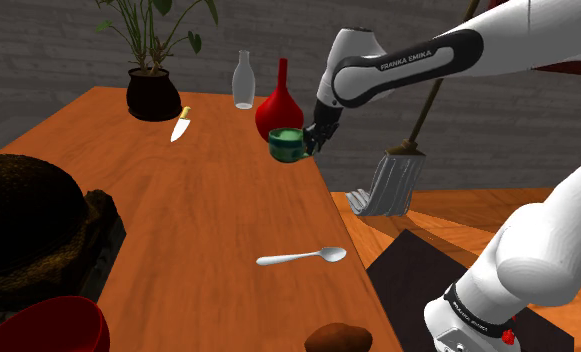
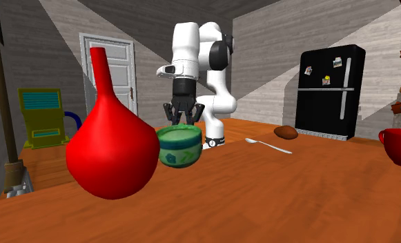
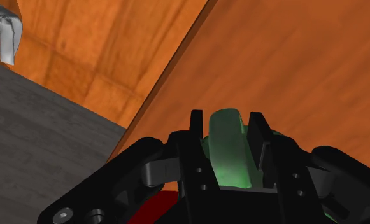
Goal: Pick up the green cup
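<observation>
A home kitchen, probably: a tall black refrigerator dotted with magnets stands near a white panelled door, and the long orange-brown wooden table carries a silver spoon, a small kitchen knife and a black-potted green plant.

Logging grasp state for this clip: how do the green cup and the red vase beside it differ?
The green cup is short and wide-mouthed; the red vase is taller, a round bulb with a thin neck. The cup's handle is between the open jaws, not yet clasped; the vase stands free on the table. Both are upright, near the same table edge.
</observation>
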